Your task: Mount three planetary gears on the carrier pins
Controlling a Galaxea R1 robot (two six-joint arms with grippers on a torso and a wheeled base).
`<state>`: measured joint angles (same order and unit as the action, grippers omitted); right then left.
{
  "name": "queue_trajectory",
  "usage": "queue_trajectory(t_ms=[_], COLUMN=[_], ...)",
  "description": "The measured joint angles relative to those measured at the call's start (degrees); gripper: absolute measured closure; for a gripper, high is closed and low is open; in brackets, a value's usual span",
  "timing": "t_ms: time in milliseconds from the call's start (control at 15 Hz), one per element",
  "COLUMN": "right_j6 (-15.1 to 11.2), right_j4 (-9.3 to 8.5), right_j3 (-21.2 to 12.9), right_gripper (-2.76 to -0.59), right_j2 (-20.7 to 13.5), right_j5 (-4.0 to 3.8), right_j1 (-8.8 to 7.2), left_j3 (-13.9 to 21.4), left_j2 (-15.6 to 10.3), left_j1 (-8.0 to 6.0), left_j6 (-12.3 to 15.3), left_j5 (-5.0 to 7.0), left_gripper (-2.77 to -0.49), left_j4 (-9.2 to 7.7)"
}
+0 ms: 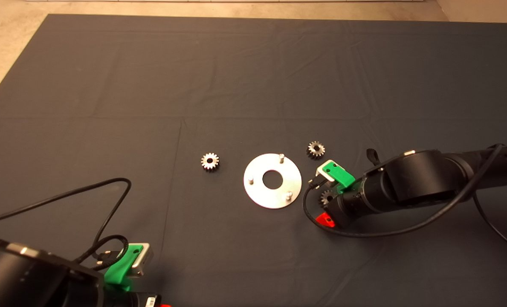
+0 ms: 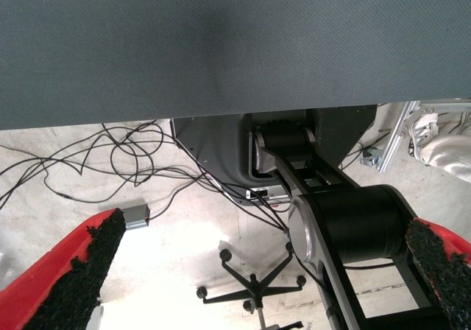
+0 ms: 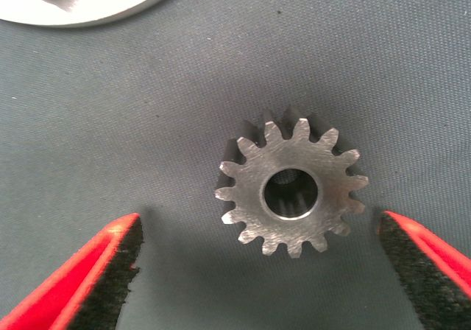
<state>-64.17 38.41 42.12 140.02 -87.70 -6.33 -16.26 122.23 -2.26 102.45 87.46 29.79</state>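
**Right gripper straddling the nearest gear, fingers wide and empty**

The planetary gear (image 3: 291, 194) that matters now is lying flat on the dark mat (image 1: 253, 76), its centre hole facing up, so its axis is running vertically and no side of the toothed rim is favouring a grasp over another. It is sitting between the two red fingers (image 3: 96, 271) of the right gripper (image 1: 328, 204), with clear mat showing on both sides of it; the pads are touching nothing and holding nothing. In the head view this gear is peeking out just beside the carrier disc (image 1: 272, 181), on the disc's right, mostly hidden under the gripper.

The three carrier pins (image 1: 281, 158) are standing bare. A second gear (image 1: 316, 149) is resting near the disc's upper right, and a third (image 1: 210, 162) is lying apart on the disc's left.

The right arm is reaching in from the right, wrist bent down over the gear. By my judgement, closing squarely across the teeth is the next need.

The left gripper (image 1: 129, 264) is waiting at the lower left, fingers spread open and empty, its camera seeing the floor.
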Motion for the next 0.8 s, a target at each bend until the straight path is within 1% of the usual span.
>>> queue_trajectory(t_ms=[67,267,333,467,533,733,800], right_j6=[0.0,0.0,0.1,0.1,0.1,0.3,0.3], right_j4=[0.33,0.67,1.06,1.88,2.29,2.96,3.01], right_j3=[0.1,0.2,0.3,0.5,0.6,0.7,0.7], right_gripper=[-2.26,-2.25,-2.16,-2.09,-1.98,-1.84,-1.83], right_j2=[0.0,0.0,0.0,0.1,0.1,0.1,0.1], right_j5=[0.0,0.0,0.0,0.0,0.02,0.0,0.0], right_j1=[0.0,0.0,0.0,0.0,0.0,0.0,0.0], left_j3=[0.0,0.0,0.0,0.0,0.0,0.0,0.0], left_j2=[0.0,0.0,0.0,0.0,0.0,0.0,0.0], left_j1=[0.0,-0.01,-0.02,-0.01,-0.02,0.0,0.0], left_j6=[0.0,0.0,0.0,0.0,-0.1,-0.1,-0.2], left_j5=[-0.01,0.0,0.0,0.0,-0.02,0.0,0.0], left_gripper=[-2.77,-2.77,-2.77,-2.77,-2.77,-2.77,-2.77], left_j4=[0.0,-0.01,-0.02,-0.02,-0.02,-0.04,-0.04])
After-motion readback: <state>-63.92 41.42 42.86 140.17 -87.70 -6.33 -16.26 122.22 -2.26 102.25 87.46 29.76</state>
